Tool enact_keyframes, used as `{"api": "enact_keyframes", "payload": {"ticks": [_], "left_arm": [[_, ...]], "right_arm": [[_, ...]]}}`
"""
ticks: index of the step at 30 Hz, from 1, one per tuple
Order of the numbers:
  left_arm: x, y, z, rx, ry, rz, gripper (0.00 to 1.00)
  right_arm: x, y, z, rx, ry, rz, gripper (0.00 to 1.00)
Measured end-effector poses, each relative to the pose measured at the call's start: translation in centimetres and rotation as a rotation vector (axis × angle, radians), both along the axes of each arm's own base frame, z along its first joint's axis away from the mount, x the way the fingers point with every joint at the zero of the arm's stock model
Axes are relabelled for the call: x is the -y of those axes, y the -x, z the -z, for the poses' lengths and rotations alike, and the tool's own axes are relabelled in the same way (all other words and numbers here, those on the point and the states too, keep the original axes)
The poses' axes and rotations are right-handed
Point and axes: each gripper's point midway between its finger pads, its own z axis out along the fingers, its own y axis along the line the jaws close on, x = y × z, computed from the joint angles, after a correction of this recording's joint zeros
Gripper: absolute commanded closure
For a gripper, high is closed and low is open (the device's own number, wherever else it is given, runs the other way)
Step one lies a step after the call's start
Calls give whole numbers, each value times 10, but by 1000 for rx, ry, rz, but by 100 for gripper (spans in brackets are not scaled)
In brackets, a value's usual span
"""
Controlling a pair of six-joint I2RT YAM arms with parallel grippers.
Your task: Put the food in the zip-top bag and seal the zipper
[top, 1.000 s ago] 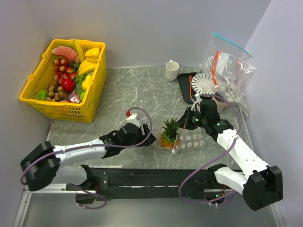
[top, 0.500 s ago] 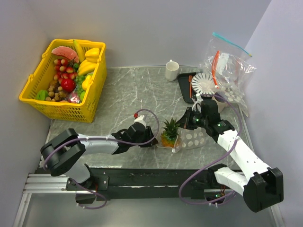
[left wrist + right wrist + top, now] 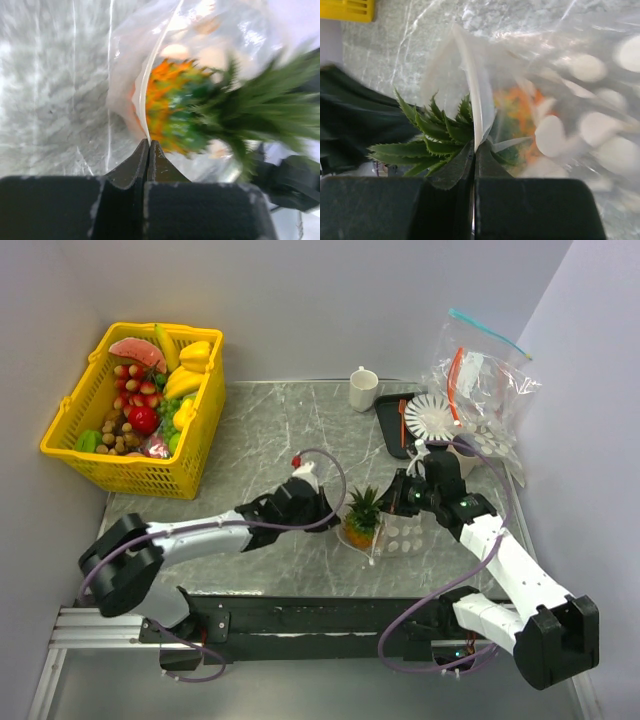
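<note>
The dotted zip-top bag (image 3: 403, 536) lies on the marble table between the arms. The pineapple (image 3: 360, 521) has its orange body inside the bag and its green crown sticking out of the mouth. My left gripper (image 3: 331, 517) is shut on the near-left part of the mouth; the pale zipper strip (image 3: 146, 95) runs into its tips (image 3: 149, 142) beside the pineapple (image 3: 172, 115). My right gripper (image 3: 396, 498) is shut on the other lip of the zipper (image 3: 472, 85), its tips (image 3: 474, 148) next to the crown (image 3: 432, 135). Strawberries (image 3: 135, 390) and an apple (image 3: 143, 419) lie in the basket.
A yellow basket (image 3: 140, 476) of toy fruit stands at the far left. A white cup (image 3: 363, 388), a dark tray (image 3: 390, 425) and a heap of other clear bags (image 3: 485, 390) sit at the far right by the wall.
My left gripper has travelled right to the bag's mouth and closed on its edge. The bag and pineapple have shifted slightly. The right gripper has kept its hold.
</note>
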Motion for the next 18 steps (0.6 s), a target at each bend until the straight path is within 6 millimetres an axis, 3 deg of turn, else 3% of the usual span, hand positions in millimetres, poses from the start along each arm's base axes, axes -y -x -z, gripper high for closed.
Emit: {"api": "enact_keyframes", "payload": {"ticks": [4, 7, 10, 11, 14, 18], "left_arm": [[-11, -20, -69, 74, 22, -1, 99], [-18, -33, -137, 163, 65, 0, 99], [-24, -32, -198, 251, 129, 21, 99], [-26, -29, -209, 269, 149, 31, 99], [-34, -20, -214, 277, 179, 53, 99], [-38, -13, -171, 191, 143, 84, 99]], "right_arm": [[2, -3, -14, 10, 15, 9, 100], [1, -9, -33, 44, 8, 14, 100], [0, -11, -50, 66, -6, 14, 100], [-1, -12, -56, 71, -12, 12, 100], [-8, -14, -95, 110, -54, -4, 100], [-19, -14, -152, 209, -109, -34, 100]]}}
